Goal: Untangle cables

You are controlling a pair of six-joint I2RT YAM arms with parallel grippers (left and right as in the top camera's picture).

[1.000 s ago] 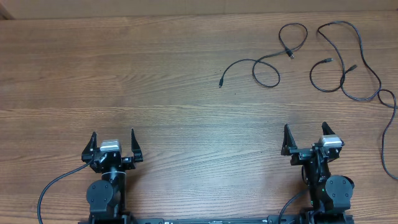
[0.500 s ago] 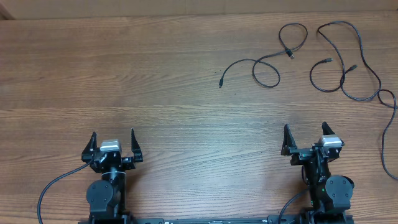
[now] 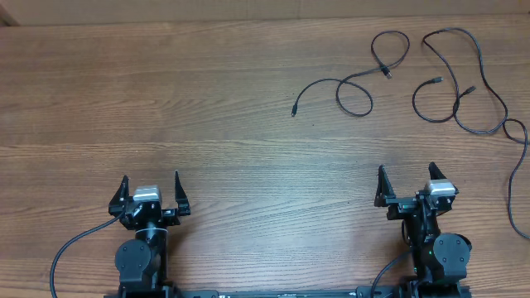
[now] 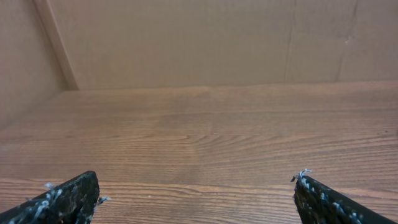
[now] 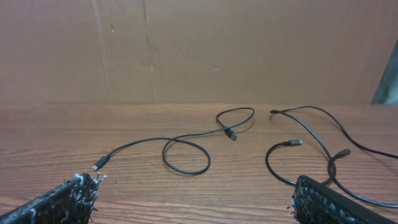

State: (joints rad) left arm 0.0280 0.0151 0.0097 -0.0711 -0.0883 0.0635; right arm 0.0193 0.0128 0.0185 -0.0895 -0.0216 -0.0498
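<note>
- You had two cables on the counter (image 3: pixel 207 99), both lying in its far right part.
- The shorter cable (image 3: pixel 361 76) lay to the left of the other: one plug pointed toward the middle of the counter, one loop sat next to it, and a second loop lay farther back.
- The longer cable (image 3: pixel 451 31) lay just beside it on the right, winding through several bends. It ran on along the counter's right edge and out of the overhead view.
- In the overhead view the two cables lay near each other without crossing.
- You had two arms, both folded back at the near edge of the counter, with their wrists aimed at the far side.
- The left gripper (image 3: pixel 150 176) had its fingers (image 4: pixel 68 199) spread wide and released, with bare wood between them. It was well apart from both cables.
- The right gripper (image 3: pixel 406 168) also had its fingers (image 5: pixel 56 205) spread and released, holding nothing. Both cables lay ahead of it, apart from its tips.
</note>
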